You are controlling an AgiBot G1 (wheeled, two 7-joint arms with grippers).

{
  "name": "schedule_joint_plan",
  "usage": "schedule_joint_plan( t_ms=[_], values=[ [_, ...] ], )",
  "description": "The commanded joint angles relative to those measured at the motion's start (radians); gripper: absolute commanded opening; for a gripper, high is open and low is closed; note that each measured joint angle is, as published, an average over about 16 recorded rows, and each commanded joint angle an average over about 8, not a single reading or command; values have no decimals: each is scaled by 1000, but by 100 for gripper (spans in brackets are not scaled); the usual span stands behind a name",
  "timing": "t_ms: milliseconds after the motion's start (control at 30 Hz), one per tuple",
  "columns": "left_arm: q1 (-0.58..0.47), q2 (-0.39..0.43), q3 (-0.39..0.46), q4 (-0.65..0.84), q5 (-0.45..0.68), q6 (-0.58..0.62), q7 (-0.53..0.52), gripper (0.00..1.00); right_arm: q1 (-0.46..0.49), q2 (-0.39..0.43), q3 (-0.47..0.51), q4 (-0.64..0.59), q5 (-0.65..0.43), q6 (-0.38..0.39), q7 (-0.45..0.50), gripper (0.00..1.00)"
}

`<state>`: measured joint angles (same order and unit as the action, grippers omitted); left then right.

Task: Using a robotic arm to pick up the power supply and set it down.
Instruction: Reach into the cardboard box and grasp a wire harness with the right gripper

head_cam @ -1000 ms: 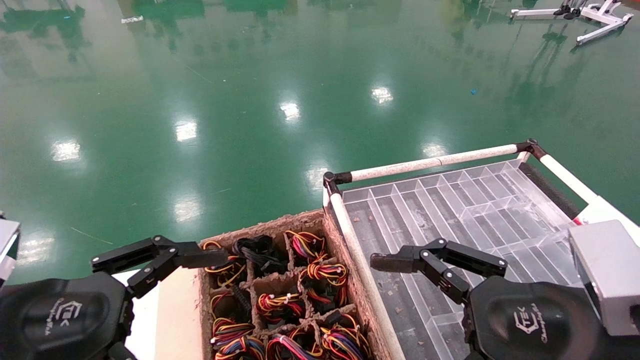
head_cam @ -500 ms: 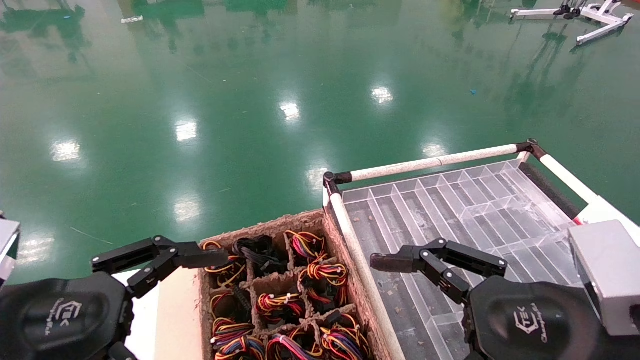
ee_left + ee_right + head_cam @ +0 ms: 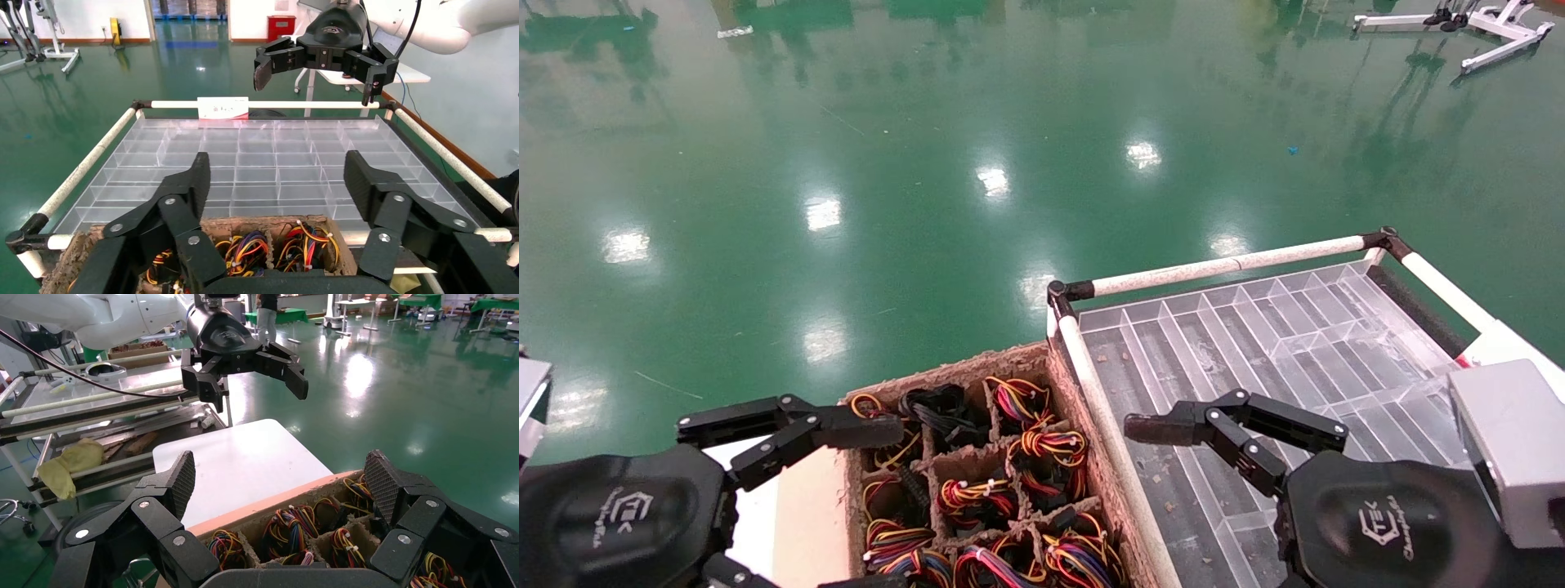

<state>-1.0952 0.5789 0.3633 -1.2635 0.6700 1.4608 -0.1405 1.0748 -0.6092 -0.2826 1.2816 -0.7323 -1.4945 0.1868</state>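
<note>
Power supplies [image 3: 977, 498] sit packed in the brown pulp tray [image 3: 1083, 425] at six o'clock of the head view, their red, yellow and orange wire coils showing. At eight o'clock the left hand [image 3: 793, 429] hangs wide open and empty just over the tray's far-left corner; at four o'clock the right hand [image 3: 1230, 429] gapes empty over the clear divider tray [image 3: 1303, 327]. Each black wrist shell carries a white logo I can't read. Glossy green floor [image 3: 887, 163] mirrors the ceiling lamps.

From the left wrist, the left hand [image 3: 278, 177] frames wire bundles [image 3: 269, 245], with the right hand [image 3: 318, 67] at twelve o'clock and a white card with unreadable red print [image 3: 223, 108] on the far rail.

From the right wrist, the right hand [image 3: 281, 474] spreads above the pulp tray [image 3: 275, 505], beside a white desk [image 3: 238, 459].
</note>
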Motion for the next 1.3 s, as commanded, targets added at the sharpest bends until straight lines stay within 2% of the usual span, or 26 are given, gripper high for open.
schedule_joint_plan(
  t_ms=[33,267,500,700,733,800,967,1000,1067,1200,1300],
  values=[
    [0,0,0,0,0,0,0,0,0,-1,1,0,2,-1,0,100],
    [0,0,0,0,0,0,0,0,-8,16,-12,6,-46,22,3,100],
    [0,0,0,0,0,0,0,0,-23,52,-55,43,-179,68,28,100],
    [0,0,0,0,0,0,0,0,2,51,-112,58,-298,57,54,99],
    [0,0,0,0,0,0,0,0,10,47,-122,59,-317,51,58,94],
    [0,0,0,0,0,0,0,0,28,35,-143,60,-353,39,66,76],
    [0,0,0,0,0,0,0,0,73,-7,-192,61,-429,12,84,14],
    [0,0,0,0,0,0,0,0,81,-17,-201,61,-442,8,88,7],
    [0,0,0,0,0,0,0,0,96,-36,-218,61,-466,1,95,0],
    [0,0,0,0,0,0,0,3,122,-65,-248,60,-509,-6,111,0],
    [0,0,0,0,0,0,0,18,138,-78,-265,59,-539,-7,125,0]
  ],
)
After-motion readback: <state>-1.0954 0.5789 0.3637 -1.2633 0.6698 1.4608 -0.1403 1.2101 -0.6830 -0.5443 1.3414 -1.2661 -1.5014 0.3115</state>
